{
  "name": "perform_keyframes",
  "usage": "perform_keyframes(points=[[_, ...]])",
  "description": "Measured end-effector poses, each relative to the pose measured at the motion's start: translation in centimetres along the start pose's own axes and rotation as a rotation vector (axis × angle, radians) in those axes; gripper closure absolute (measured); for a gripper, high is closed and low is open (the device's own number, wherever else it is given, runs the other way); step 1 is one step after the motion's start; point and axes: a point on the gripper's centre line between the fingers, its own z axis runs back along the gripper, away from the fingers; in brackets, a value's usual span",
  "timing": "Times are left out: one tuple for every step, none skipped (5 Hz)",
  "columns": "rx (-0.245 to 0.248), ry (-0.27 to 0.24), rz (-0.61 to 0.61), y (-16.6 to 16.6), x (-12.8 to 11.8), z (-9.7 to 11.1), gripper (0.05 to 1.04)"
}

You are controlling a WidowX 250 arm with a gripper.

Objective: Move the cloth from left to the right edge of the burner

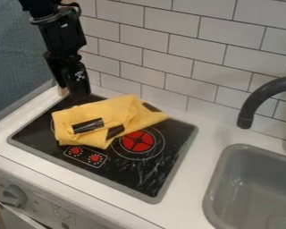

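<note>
The yellow cloth [116, 117] lies crumpled on the left and back part of the stove top [142, 176], and near it hangs the claw [78, 93], open.

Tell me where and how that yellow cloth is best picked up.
Probably by the bunched fold toward its back, straight down from above: the cloth lies crumpled on the stovetop, and that fold seems to stand up enough to pinch.
</note>
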Motion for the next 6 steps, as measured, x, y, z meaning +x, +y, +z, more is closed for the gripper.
perform_keyframes(points=[[-0.022,0.009,0.015,-0.2,-0.2,-0.7,0.085],[-0.062,-0.036,0.158,-0.5,0.4,-0.9,0.085],[-0.084,-0.094,0.440,1.6,-0.1,0.1,0.085],[-0.072,-0.125,0.627,2.5,0.2,0.7,0.085],[0.108,-0.121,0.877,4.2,-0.4,0.3,0.085],[0.240,-0.103,0.991,3.9,-0.1,-0.4,0.085]])
